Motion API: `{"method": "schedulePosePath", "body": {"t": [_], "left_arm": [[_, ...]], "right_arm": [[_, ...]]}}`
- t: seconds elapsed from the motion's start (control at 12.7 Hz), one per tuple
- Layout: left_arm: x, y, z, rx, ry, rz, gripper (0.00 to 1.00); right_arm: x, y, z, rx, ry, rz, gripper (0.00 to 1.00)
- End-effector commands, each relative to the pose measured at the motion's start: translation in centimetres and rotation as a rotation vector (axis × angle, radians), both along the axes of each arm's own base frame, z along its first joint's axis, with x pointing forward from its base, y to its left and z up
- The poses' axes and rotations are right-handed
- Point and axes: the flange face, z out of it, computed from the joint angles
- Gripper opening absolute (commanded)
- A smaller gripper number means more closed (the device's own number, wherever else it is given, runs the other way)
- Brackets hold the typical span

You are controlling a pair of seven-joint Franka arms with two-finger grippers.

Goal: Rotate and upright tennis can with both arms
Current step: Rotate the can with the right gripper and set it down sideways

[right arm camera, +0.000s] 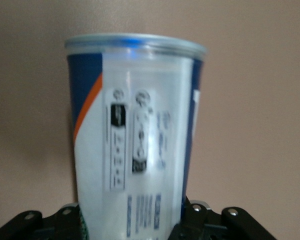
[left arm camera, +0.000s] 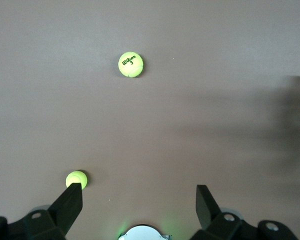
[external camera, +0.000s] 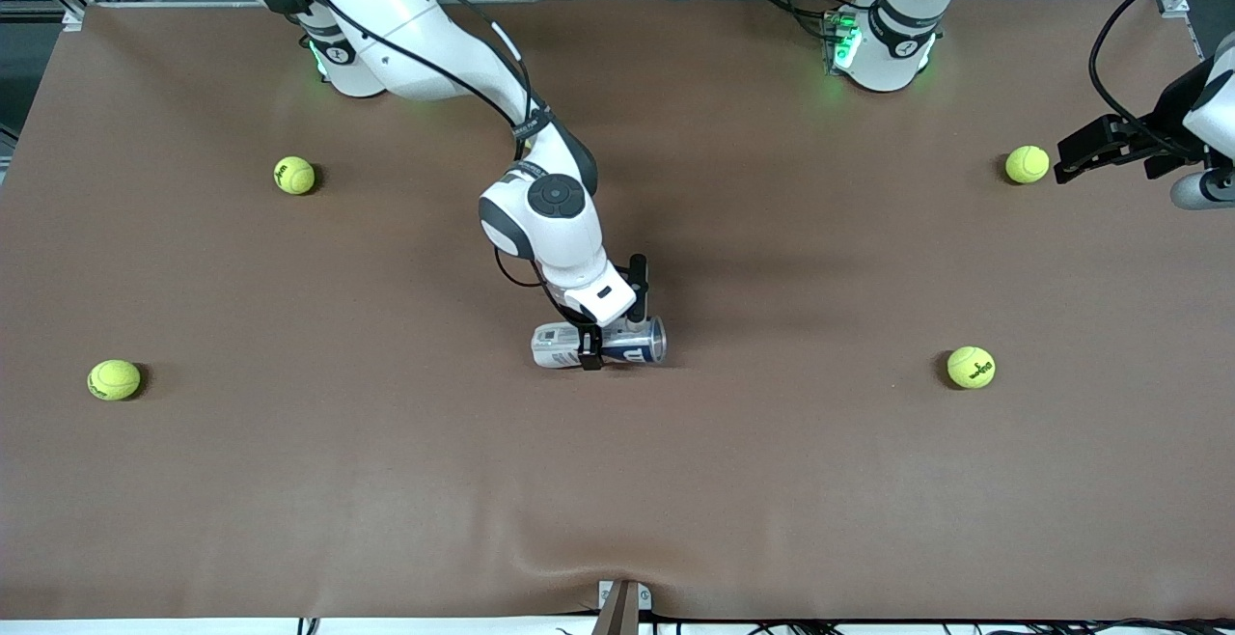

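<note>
I see two tennis balls nearest the camera, one [external camera: 114, 379] at the right arm's end of the table [external camera: 386, 500], one [external camera: 971, 367] toward the left arm's end. The tennis can [external camera: 555, 346] lies on its side mid-table. The right gripper [external camera: 606, 331] straddles it, fingers either side of the can's middle. Farther up, two more balls [external camera: 294, 175] [external camera: 1027, 164]. The left gripper [external camera: 1073, 160] hovers beside the latter, fingers spread wide, nothing between them; that arm waits.

tennis can [right arm camera: 135, 145] base cut off by right wrist view's edge, label print blurred
</note>
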Motion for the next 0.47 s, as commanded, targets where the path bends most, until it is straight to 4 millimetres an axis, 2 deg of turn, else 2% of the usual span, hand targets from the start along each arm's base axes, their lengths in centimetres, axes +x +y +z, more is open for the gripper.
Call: {"method": "schedulePosePath", "body": {"t": [0.0,0.16,0.39], "left_arm": [[0.9,-0.1,-0.8,-0.027,0.003,-0.015,1.0],[1.0,-0.5,-0.9,-0.028,-0.002,-0.021,1.0],[1.3,-0.7,-1.1,-0.029,-0.004,-0.026,1.0]], "right_arm": [[-0.3,-0.3,-1.8,0.017,-0.032,0.034,1.0],[-0.3,-0.2,-1.5,0.02,-0.036,0.037,1.0],[0.3,0.0,0.1,0.034,-0.053,0.027,1.0]]}}
